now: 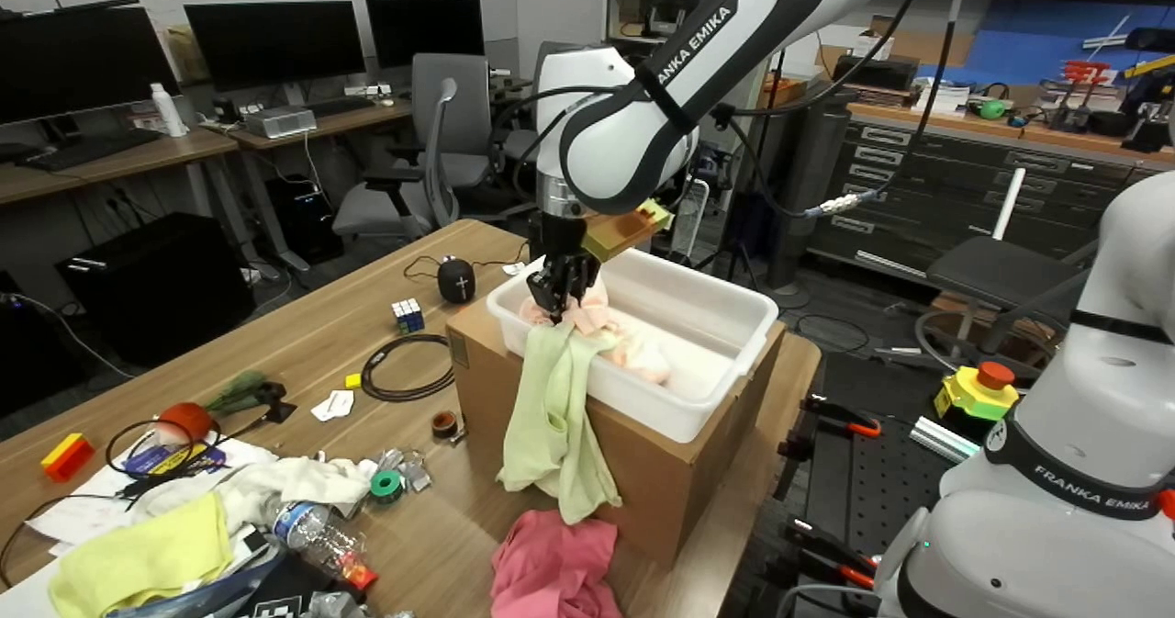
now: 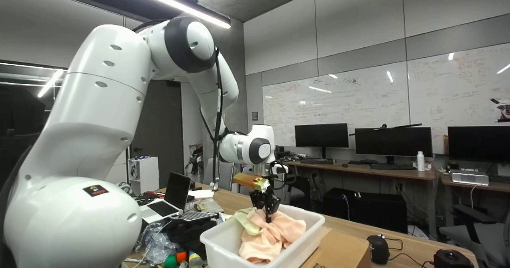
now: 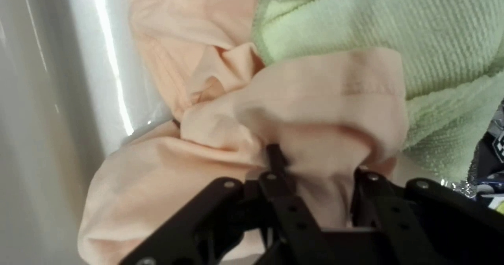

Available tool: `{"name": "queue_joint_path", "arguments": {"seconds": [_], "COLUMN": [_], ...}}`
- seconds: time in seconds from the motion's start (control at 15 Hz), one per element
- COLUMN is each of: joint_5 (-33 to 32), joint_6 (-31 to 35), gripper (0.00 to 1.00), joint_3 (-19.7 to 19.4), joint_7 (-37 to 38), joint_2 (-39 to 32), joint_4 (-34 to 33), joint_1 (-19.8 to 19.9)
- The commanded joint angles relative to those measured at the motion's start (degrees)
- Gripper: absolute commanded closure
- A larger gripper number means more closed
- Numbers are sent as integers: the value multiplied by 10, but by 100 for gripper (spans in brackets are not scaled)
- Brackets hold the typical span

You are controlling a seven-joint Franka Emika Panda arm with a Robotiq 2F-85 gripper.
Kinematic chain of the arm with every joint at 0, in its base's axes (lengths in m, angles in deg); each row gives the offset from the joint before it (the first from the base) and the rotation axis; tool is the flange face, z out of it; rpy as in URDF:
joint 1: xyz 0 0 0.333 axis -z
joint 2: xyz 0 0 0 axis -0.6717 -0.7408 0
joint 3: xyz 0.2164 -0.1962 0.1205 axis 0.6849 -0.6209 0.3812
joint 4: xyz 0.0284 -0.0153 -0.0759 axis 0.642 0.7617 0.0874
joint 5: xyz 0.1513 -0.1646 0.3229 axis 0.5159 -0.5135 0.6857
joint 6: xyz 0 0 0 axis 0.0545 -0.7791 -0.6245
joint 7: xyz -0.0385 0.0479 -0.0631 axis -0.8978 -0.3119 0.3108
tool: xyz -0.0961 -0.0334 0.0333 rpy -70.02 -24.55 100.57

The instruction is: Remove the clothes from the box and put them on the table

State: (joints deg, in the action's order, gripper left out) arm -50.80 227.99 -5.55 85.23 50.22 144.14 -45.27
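Note:
A white plastic box [image 1: 656, 402] stands on a cardboard carton on the table [image 1: 413, 471]. A crumpled peach cloth lies inside it, clear in an exterior view [image 2: 259, 247] and in the wrist view [image 3: 157, 186]. A light green cloth [image 1: 558, 416] lies partly in the box and hangs over its wall; its folded end shows in the wrist view [image 3: 374, 28]. A pink cloth [image 1: 555, 563] lies on the table. My gripper [image 3: 319, 162] is down in the peach cloth, fingers apart, with peach folds between them. The right fingertip is partly hidden by the cloth.
The cardboard carton [image 1: 647, 471] raises the box above the table. A plastic bottle [image 1: 321, 540], a yellow cloth [image 1: 147, 554] and loose clutter lie on the table. A black cable coil [image 1: 404, 365], a puzzle cube [image 1: 408, 315] and a black speaker [image 1: 456, 280] are near the carton.

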Motion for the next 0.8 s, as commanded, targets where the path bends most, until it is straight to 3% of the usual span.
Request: {"name": "queue_joint_path", "arguments": {"seconds": [0.0,0.13,0.27,0.73], "joint_5": [3,7,5,-20], "joint_6": [16,23,40,166], "gripper": [89,93,90,90], "joint_3": [0,1,1,-2], "joint_7": [-3,-5,-3,8], "joint_2": [-2,3,13,104], "joint_4": [-4,0,6,59], "joint_1": [2,3,2,-9]}}
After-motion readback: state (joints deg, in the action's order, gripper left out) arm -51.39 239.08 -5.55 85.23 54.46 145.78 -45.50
